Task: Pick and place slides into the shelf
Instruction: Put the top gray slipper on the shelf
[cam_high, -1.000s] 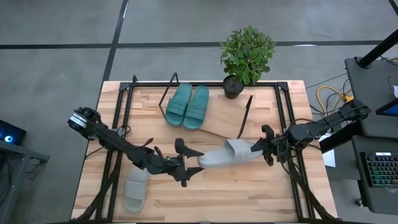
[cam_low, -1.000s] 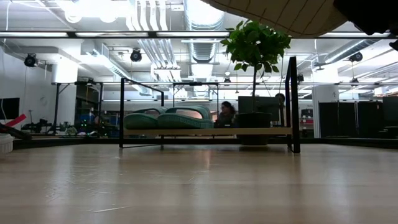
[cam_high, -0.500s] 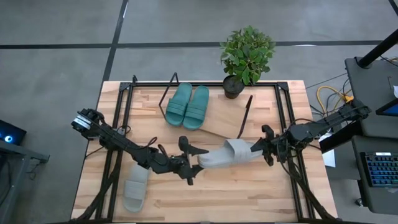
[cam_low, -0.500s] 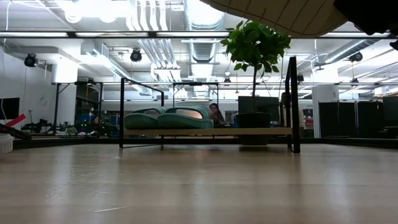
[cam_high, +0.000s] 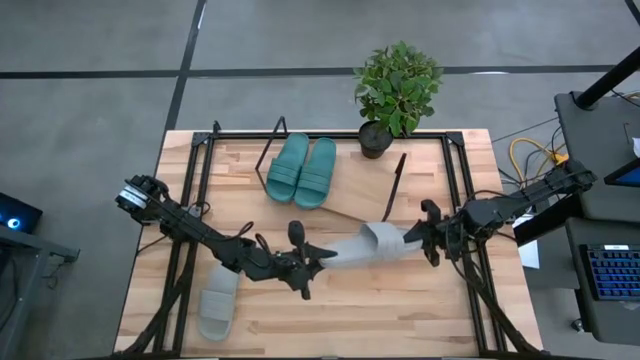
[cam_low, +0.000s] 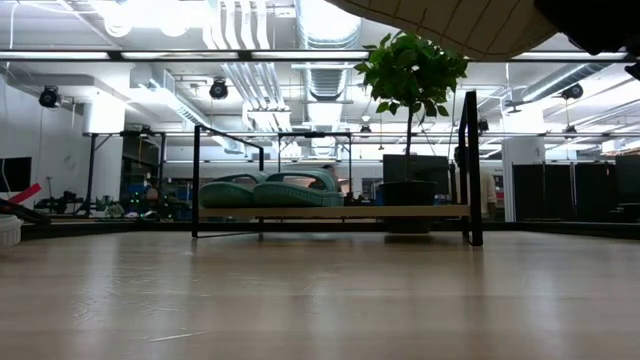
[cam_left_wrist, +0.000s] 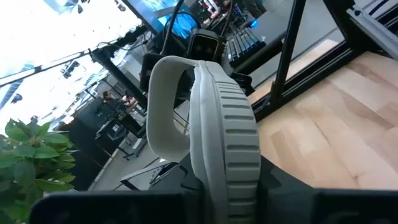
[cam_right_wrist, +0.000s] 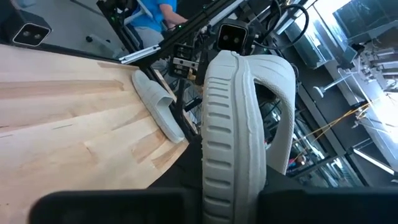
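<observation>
A light grey slide (cam_high: 352, 247) hangs above the table's middle, sole down and strap up, between my two grippers. My left gripper (cam_high: 316, 260) is shut on the end far from the strap, and my right gripper (cam_high: 418, 241) is shut on the end by the strap. A second grey slide (cam_high: 217, 305) lies flat on its sole near the table's front left. Two teal slides (cam_high: 300, 170) rest side by side on the slanted shelf (cam_high: 350, 195) at the back. In the low view the held slide's sole (cam_low: 450, 25) shows at the top. My left gripper pinches the grey slide's strapless end (cam_left_wrist: 214, 177) between its two fingers, coming level from the table's left, along the slide. The gripper's own body hides the place of contact. The slide is lifted clear. My right gripper pinches the slide's strap end (cam_right_wrist: 233, 180) between its two fingers, coming level from the table's right, along the slide. Its own body hides the fingertips. The slide hangs clear of the table, about level from end to end.
A potted plant (cam_high: 397, 90) stands at the table's far edge, behind the right part of the shelf. The shelf's black end frames (cam_high: 395, 185) rise beside the board. Bare wood lies right of the teal slides on the shelf and along the table's near edge.
My left gripper has moved a little toward the table's right edge, up to the grey slide's free end, and has shut on it. The slide has stayed where it was in my right gripper.
</observation>
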